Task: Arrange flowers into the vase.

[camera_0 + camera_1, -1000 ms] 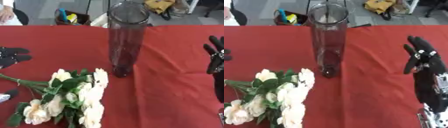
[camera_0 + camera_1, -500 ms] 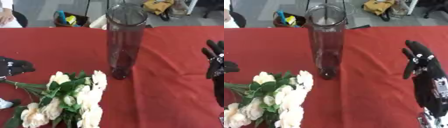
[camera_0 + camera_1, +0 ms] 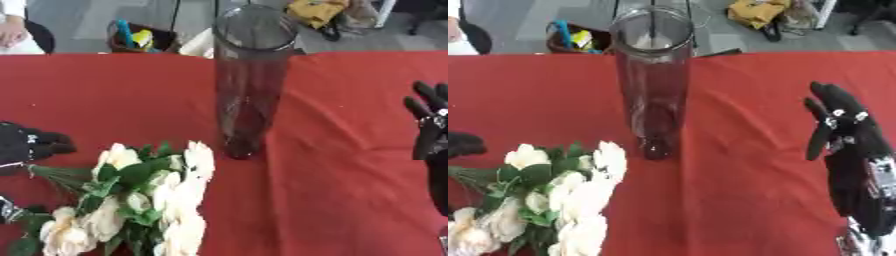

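Observation:
A tall clear glass vase (image 3: pixel 249 80) stands upright in the middle of the red table (image 3: pixel 350 200). A bunch of cream-white flowers (image 3: pixel 149 200) with green leaves lies at the lower left, its stems (image 3: pixel 54 175) pointing left. My black left hand (image 3: pixel 31 144) hovers at the left edge just above the stem ends, fingers relaxed and pointing right, with nothing in it. My right hand (image 3: pixel 842 132) is held up at the right edge, open with fingers upward, well apart from the vase.
The table's far edge runs just behind the vase. On the floor beyond it are a dark basket (image 3: pixel 140 37) with coloured items and a yellow bag (image 3: pixel 319 11). Bare red cloth lies between the vase and my right hand.
My left hand has come down toward the flower stems. My right hand has stayed where it was. Vase and flowers have stayed put.

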`<state>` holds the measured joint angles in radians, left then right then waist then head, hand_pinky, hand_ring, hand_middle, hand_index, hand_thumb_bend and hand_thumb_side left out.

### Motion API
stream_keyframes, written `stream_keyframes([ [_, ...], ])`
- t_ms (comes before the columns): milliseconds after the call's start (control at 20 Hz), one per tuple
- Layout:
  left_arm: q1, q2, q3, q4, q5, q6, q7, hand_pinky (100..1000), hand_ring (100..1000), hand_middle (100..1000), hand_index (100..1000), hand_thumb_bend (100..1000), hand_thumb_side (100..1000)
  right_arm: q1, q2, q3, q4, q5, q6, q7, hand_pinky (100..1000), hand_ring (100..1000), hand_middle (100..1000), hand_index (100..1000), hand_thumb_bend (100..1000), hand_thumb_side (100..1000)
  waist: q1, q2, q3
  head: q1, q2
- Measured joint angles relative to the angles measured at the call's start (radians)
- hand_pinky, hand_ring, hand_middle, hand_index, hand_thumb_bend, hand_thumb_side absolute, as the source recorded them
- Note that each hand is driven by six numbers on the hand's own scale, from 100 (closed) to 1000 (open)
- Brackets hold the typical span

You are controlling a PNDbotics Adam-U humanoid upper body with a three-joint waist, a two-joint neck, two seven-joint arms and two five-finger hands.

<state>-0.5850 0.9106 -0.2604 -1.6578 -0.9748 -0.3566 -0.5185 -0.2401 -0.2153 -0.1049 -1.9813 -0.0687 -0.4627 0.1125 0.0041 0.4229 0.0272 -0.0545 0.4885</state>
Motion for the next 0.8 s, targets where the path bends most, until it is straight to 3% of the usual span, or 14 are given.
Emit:
stream_keyframes([
  [800, -0.025, -0.042, -0.019, 0.055, 0.009, 0.001, 0.041, 647, 767, 865, 986, 317, 542, -0.007, 0.008, 0.002, 0.000, 0.010, 0.010, 0.009, 985, 1000, 280, 931, 100, 1000, 0.003, 0.010, -0.004, 0.004, -0.007],
])
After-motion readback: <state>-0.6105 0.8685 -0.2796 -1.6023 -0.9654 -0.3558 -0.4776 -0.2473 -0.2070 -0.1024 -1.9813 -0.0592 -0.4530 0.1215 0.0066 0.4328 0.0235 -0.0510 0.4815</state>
